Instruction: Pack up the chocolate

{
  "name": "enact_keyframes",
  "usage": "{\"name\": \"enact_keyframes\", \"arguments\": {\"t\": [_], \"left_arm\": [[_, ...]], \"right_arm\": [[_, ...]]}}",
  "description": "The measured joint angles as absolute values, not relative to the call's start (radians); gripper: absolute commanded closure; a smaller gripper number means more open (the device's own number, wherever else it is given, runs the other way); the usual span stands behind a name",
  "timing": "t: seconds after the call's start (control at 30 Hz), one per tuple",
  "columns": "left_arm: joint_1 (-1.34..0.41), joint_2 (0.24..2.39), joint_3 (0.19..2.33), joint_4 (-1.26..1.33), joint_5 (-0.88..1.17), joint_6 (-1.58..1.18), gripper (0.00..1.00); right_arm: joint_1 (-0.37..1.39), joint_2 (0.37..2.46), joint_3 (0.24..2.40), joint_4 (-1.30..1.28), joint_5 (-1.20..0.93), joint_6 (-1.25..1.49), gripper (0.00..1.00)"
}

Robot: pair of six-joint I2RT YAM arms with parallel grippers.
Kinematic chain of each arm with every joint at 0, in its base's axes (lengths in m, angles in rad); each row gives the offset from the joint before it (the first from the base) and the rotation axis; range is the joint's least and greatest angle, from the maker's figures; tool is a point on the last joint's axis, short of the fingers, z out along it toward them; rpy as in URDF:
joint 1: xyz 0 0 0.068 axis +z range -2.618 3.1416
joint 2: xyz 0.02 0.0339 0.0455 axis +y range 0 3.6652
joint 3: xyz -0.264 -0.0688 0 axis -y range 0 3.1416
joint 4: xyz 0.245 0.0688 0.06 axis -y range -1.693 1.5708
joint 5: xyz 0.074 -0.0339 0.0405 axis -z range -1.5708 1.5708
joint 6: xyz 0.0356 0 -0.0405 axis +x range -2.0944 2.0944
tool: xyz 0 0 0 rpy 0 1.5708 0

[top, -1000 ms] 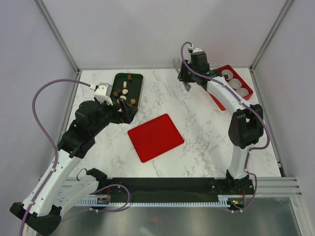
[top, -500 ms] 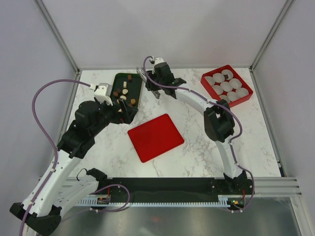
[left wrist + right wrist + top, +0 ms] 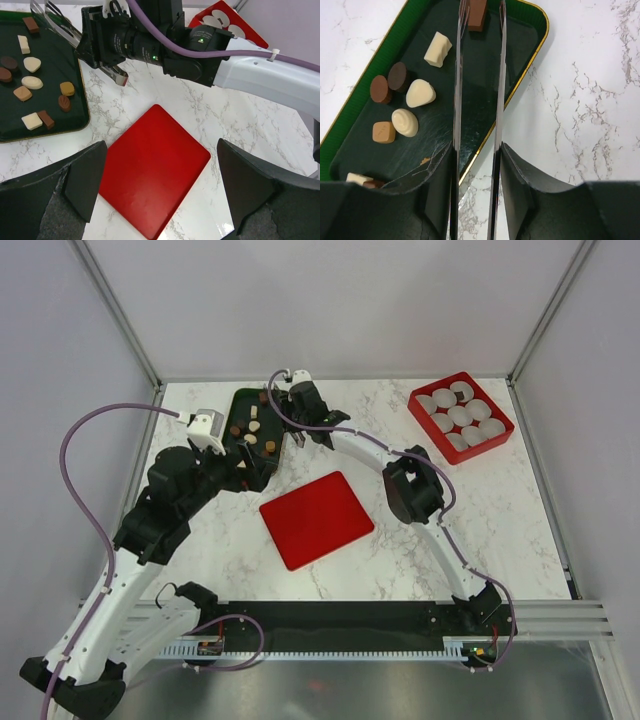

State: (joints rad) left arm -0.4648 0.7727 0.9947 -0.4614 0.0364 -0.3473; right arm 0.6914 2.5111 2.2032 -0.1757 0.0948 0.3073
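The chocolate (image 3: 252,426), several brown, dark brown and cream-white pieces, lies in a dark green tray (image 3: 276,398) at the back left. It also shows in the left wrist view (image 3: 32,82) and the right wrist view (image 3: 420,92). My right gripper (image 3: 290,412) is shut on thin metal tongs (image 3: 457,100), held open over the tray (image 3: 520,45). The tong tips reach a brown piece (image 3: 477,14) at the tray's far end. My left gripper (image 3: 162,185) is open and empty above a flat red lid (image 3: 155,170), just right of the tray.
A red box (image 3: 500,410) with several white pleated paper cups (image 3: 460,416) stands at the back right. The red lid (image 3: 316,518) lies flat on the marble table's middle. Grey walls close in the back and sides.
My right arm has swung left from the red box across the table to the green tray, carrying the tongs. My left arm has hardly moved.
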Motion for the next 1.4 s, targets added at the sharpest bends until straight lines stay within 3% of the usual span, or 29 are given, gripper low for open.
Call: {"name": "enact_keyframes", "arguments": {"t": [0.7, 1.4], "left_arm": [[-0.451, 0.764, 0.995, -0.457, 0.055, -0.348, 0.01], [-0.439, 0.762, 0.995, -0.455, 0.055, -0.349, 0.01]], "right_arm": [[0.718, 2.653, 2.313, -0.132, 0.128, 0.338, 0.48], [0.719, 2.683, 2.358, -0.151, 0.146, 0.335, 0.50]]}}
